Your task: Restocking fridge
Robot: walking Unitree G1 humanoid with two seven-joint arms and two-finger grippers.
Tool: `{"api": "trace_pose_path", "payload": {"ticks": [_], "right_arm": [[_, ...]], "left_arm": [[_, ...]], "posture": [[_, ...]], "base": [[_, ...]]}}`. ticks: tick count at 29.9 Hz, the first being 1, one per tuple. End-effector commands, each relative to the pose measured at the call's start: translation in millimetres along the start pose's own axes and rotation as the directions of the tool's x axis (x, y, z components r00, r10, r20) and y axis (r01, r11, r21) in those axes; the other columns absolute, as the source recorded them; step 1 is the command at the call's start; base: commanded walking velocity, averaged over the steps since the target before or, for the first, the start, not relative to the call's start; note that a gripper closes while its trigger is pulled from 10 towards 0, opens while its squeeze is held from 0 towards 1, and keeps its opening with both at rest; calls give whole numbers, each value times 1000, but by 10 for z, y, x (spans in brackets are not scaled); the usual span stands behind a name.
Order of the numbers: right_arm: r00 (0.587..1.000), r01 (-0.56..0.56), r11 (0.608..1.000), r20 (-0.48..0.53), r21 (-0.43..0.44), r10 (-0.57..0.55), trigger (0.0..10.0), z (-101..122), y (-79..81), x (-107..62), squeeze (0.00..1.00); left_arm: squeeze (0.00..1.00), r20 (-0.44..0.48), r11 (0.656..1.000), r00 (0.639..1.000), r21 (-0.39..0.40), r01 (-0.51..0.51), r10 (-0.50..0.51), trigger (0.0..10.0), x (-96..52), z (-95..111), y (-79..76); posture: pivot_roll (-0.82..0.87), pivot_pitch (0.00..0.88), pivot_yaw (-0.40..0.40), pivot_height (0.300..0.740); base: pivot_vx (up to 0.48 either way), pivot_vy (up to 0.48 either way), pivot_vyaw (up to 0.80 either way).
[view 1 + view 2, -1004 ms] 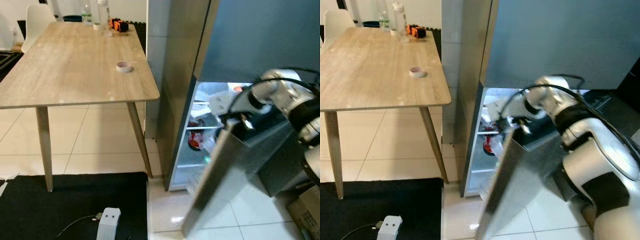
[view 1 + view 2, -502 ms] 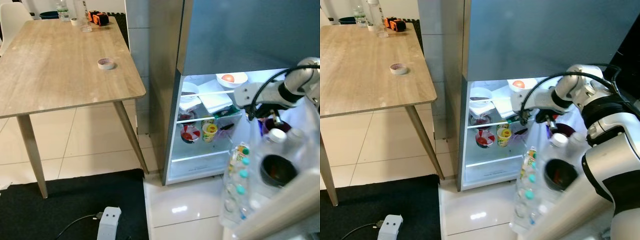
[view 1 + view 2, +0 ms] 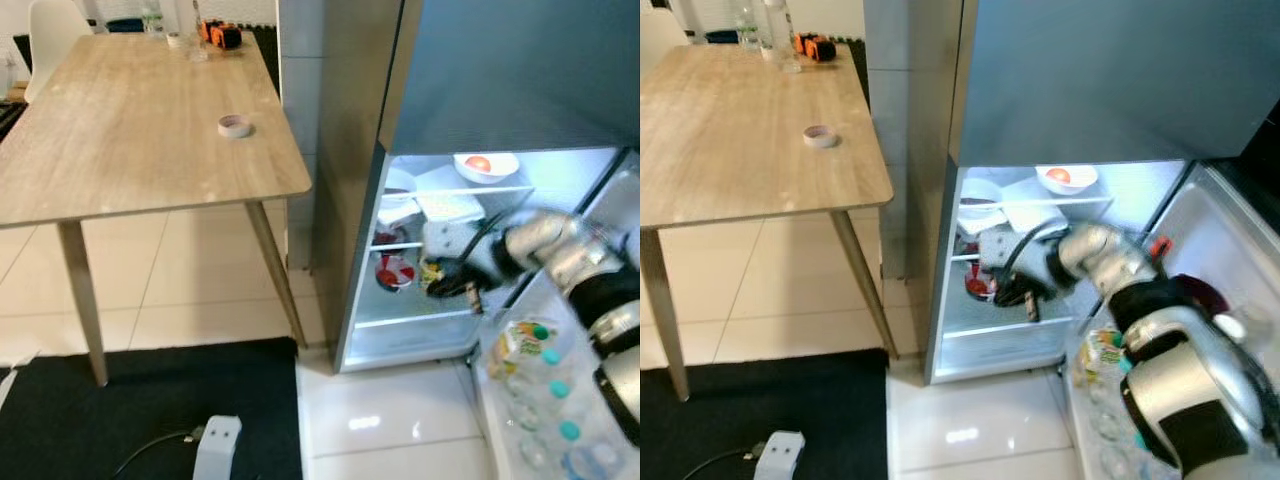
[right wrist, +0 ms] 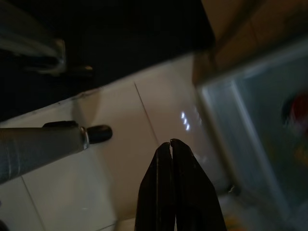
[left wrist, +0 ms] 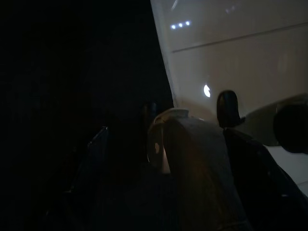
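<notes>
Your fridge (image 3: 970, 150) is standing open, lower compartment lit. Your right claw (image 3: 1015, 292) is outside, above the floor in front of the open fridge; its fingers (image 4: 168, 192) are pressed together, gripping nothing. A white bowl (image 3: 486, 166) with something red in it is sitting on the top shelf. Bottles with teal caps (image 3: 545, 385) are lining the door rack. You are seeing a tape roll (image 3: 235, 126) lying on the wooden surface (image 3: 120, 130). The left wrist view is dark; I cannot tell how the left claw is set.
</notes>
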State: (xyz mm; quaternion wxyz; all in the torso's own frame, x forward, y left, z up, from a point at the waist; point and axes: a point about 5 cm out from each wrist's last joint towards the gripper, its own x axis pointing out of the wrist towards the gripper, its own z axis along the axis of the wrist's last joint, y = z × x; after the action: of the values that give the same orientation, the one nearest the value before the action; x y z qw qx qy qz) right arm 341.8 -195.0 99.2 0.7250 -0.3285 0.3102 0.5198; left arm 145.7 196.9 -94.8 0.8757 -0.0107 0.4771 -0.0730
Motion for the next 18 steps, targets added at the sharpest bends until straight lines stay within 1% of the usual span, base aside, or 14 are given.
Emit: {"api": "trace_pose_path", "payload": {"ticks": [1, 2, 4, 5, 6, 7, 9, 10, 11, 12, 13, 15, 17, 18], "right_arm": [[996, 72, 994, -60, 87, -67, 10000, -238, 78, 59, 0], [971, 225, 917, -156, 331, -182, 10000, -722, 427, 300, 0], [971, 225, 917, -156, 331, -182, 10000, -722, 427, 300, 0], [955, 282, 869, -204, 406, -215, 10000, -881, 564, 356, 0], [955, 282, 869, -204, 406, -215, 10000, -881, 564, 356, 0], [939, 338, 813, -230, 475, -256, 10000, -1015, 697, 400, 0], [899, 438, 627, -291, 645, -328, 10000, -1281, 1013, 478, 0], [869, 491, 510, -354, 707, -346, 10000, -1434, 1213, 502, 0], [849, 522, 436, -397, 733, -349, 10000, -1522, 1340, 511, 0], [838, 538, 402, -420, 741, -348, 10000, -1565, 1403, 512, 0], [822, 561, 337, -458, 756, -339, 10000, -1637, 1527, 519, 0], [822, 561, 337, -458, 756, -339, 10000, -1637, 1527, 519, 0], [783, 611, 201, -547, 766, -297, 10000, -1794, 1828, 520, 0], [769, 631, 166, -582, 758, -265, 10000, -1857, 1980, 520, 0]], "left_arm": [[0, -24, 1000, 1000, -2, 6, -6, 10000, 2, -56, -42], [0, -25, 1000, 1000, 6, -1, 1, 10000, -1, -60, -34], [0, -25, 1000, 1000, 6, -1, 1, 10000, -1, -60, -34], [0, -25, 1000, 1000, 10, -4, 4, 10000, -2, -61, -31], [0, -25, 1000, 1000, 10, -4, 4, 10000, -2, -61, -31], [0, -25, 1000, 1000, 15, -10, 11, 10000, -4, -61, -21], [0, -24, 999, 999, 24, -25, 25, 10000, -8, -58, -3], [0, -24, 999, 999, 30, -38, 38, 10000, -8, -55, 8], [0, -25, 998, 999, 34, -46, 47, 10000, -8, -53, 14], [0, -25, 998, 998, 36, -51, 52, 10000, -8, -51, 17], [0, -22, 997, 998, 31, -64, 65, 10000, -7, -43, 28], [0, -22, 997, 998, 31, -64, 65, 10000, -7, -43, 28], [0, -12, 995, 995, 13, -95, 95, 10000, -5, -14, 55], [0, -9, 994, 994, 1, -111, 111, 10000, -5, -3, 69]], "posture": [[-8, 0, -87, 740], [-4, 0, -86, 740], [-4, 0, -86, 740], [-4, 0, -86, 740], [-4, 0, -86, 740], [3, 0, -84, 740], [2, 0, -78, 740], [2, 0, -78, 740], [2, 0, -78, 740], [2, 0, -78, 740], [6, 0, -75, 740], [6, 0, -75, 740], [6, 0, -71, 740], [6, 0, -69, 740]], "base": [[0, 0, 0], [0, 0, 0], [0, 0, 0], [0, 0, 0], [0, 0, 0], [0, 0, 0], [0, 0, 0], [0, 0, 0], [0, 0, 0], [0, 0, 0], [0, 0, 0], [0, 0, 0], [0, 0, 0], [0, 0, 0]]}}
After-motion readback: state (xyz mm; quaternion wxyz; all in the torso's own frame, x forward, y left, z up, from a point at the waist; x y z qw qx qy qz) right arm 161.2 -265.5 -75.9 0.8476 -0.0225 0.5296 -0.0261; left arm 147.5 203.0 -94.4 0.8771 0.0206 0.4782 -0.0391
